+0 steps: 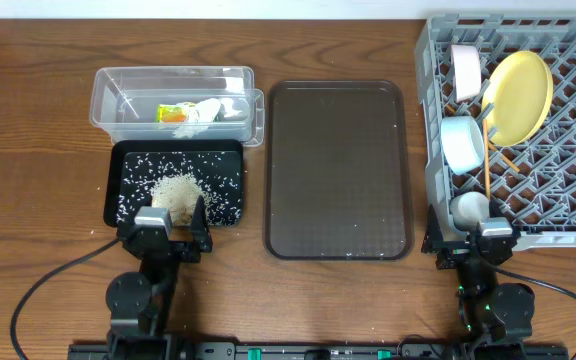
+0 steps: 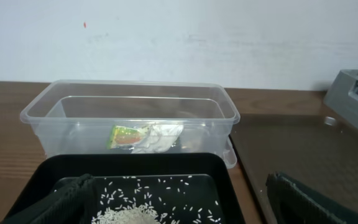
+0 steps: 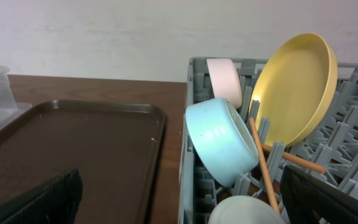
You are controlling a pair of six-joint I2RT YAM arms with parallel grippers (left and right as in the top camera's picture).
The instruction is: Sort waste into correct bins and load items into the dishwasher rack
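Observation:
Rice crumbs (image 1: pixel 176 188) lie heaped and scattered in the black tray (image 1: pixel 128 160). The green-and-orange wrapper (image 1: pixel 171 113) and the crumpled white paper (image 1: pixel 206 112) lie in the clear tub (image 1: pixel 108 85). The grey rack (image 1: pixel 568 190) holds the yellow plate (image 1: pixel 520 95), pale pink bowl (image 1: pixel 465 70), light blue bowl (image 1: pixel 462 142), small white cup (image 1: pixel 470 207) and chopsticks (image 1: pixel 488 150). My left gripper (image 1: pixel 176 215) is open and empty over the black tray's near edge, above the rice (image 2: pixel 129 216). My right gripper (image 1: pixel 478 228) is open and empty at the rack's near left corner, by the cup (image 3: pixel 244 211).
A dark brown serving tray (image 1: pixel 338 170) lies between the bins and the rack. The tub's lid or a second clear piece juts out at its right end (image 1: pixel 256 115). Black cables curve from both grippers out to the sides and back toward the front edge.

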